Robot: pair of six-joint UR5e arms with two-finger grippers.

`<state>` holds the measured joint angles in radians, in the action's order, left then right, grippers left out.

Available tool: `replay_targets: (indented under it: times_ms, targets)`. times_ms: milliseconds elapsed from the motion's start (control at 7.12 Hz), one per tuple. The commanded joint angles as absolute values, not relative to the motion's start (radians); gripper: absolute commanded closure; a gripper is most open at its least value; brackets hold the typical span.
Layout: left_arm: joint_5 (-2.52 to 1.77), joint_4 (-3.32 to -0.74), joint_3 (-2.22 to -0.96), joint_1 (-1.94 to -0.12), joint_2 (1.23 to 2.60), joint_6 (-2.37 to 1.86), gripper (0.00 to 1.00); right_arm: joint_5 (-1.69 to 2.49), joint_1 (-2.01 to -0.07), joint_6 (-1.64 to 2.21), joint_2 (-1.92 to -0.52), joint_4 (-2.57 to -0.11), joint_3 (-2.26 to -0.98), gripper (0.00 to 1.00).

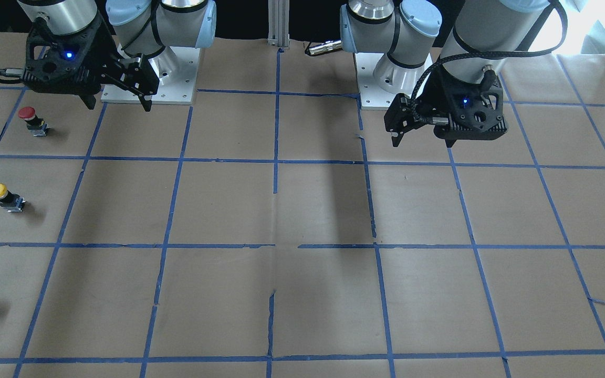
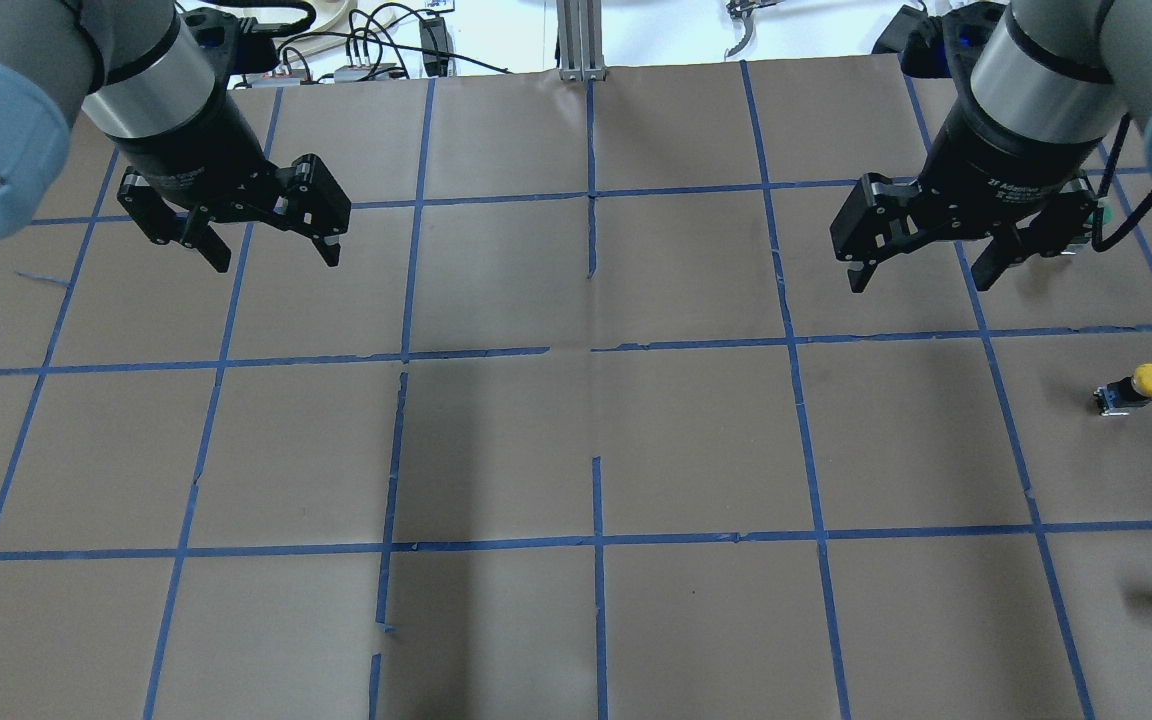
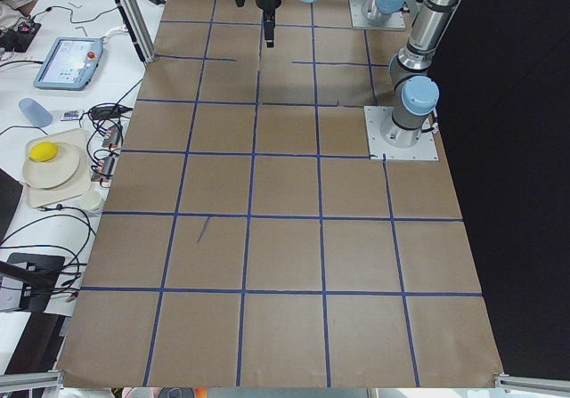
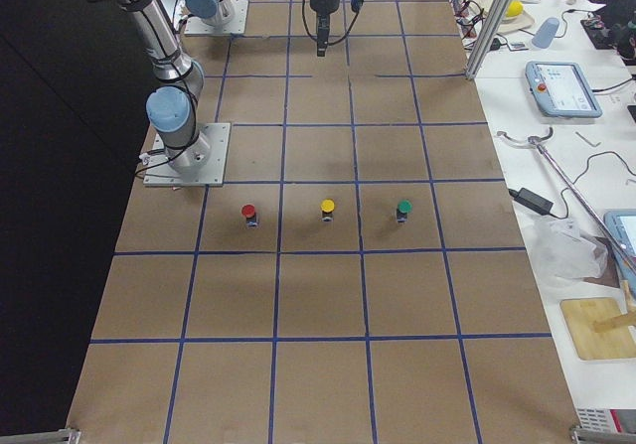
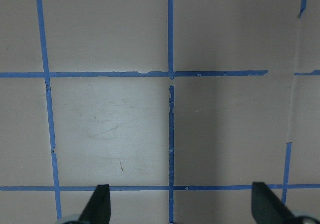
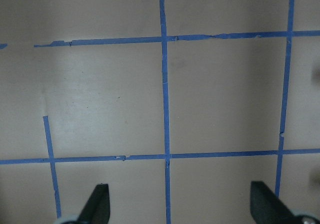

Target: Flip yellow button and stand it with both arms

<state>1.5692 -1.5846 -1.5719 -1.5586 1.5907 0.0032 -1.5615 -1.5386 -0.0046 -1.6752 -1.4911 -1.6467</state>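
The yellow button [image 2: 1136, 387] stands on the paper-covered table at my far right, yellow cap on top of its black-and-grey body. It also shows in the front view [image 1: 3, 195] and the right side view [image 4: 327, 209]. My right gripper [image 2: 921, 280] hangs open and empty above the table, to the left of the button and about as far from my base. It shows in the front view [image 1: 118, 102] and its wrist view [image 6: 181, 206]. My left gripper [image 2: 276, 258] hangs open and empty over the table's left side [image 1: 423, 140], with only bare paper under it [image 5: 182, 206].
A red-capped button [image 1: 29, 118] stands nearer my base than the yellow one, and a green-capped button [image 4: 403, 208] farther out in the same row. Blue tape lines [image 2: 596, 540] grid the table. The arm bases [image 1: 150, 79] are bolted at the table's edge.
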Motion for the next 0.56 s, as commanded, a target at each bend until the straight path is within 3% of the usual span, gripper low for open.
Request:
replay_targets:
  times_ms: [0, 421]
  targets:
    - [1.569, -1.585, -1.572, -1.559, 1.592, 0.003, 0.00, -1.559, -1.539, -0.003, -1.675, -1.493, -1.647, 0.00]
    - [1.568, -1.582, -1.572, -1.559, 1.598, 0.003, 0.00, -1.560, -1.539, -0.003, -1.675, -1.497, -1.647, 0.00]
